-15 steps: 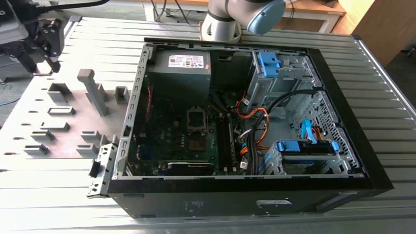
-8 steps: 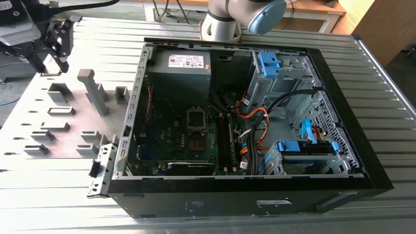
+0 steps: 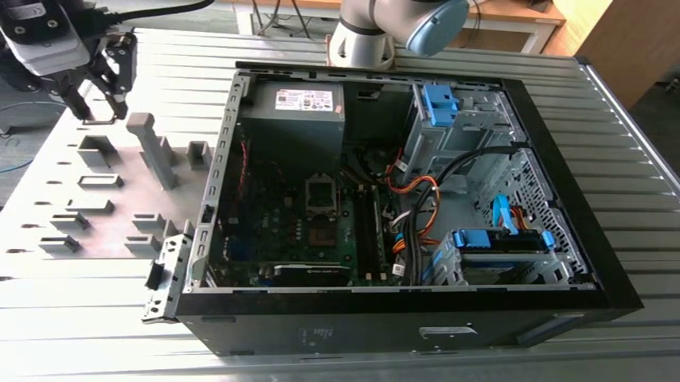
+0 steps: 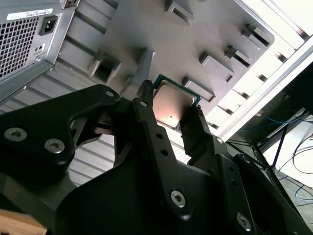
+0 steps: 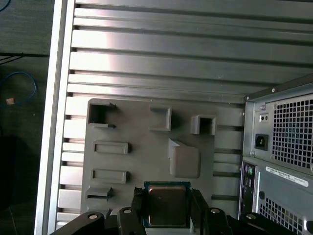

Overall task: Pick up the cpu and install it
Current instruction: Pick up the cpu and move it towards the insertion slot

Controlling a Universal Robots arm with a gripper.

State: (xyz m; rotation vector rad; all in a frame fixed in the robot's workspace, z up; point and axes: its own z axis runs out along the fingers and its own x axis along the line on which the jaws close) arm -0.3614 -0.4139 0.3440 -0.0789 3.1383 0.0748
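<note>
The cpu [image 4: 172, 100] is a small square chip with a silvery top and a green edge. It sits between the two black fingers of my gripper [image 4: 170, 108], which is shut on its opposite sides. In the first wrist view the cpu [image 5: 167, 204] hangs above the grey holder plate [image 5: 137, 161], clear of the plate's pockets. In the exterior view my gripper [image 3: 98, 103] is over the far left corner of the holder plate [image 3: 53, 179], to the left of the open computer case [image 3: 552, 159]. The dark socket frame [image 3: 322, 196] lies on the motherboard inside the case.
Grey plastic holder blocks [image 3: 154, 147] stand up from the plate between my gripper and the case wall [image 3: 221, 151]. Inside the case are a power supply [image 3: 292, 103], cable bundles [image 3: 420, 199] and blue drive brackets [image 3: 441, 103]. The arm's base [image 3: 367, 36] stands behind the case.
</note>
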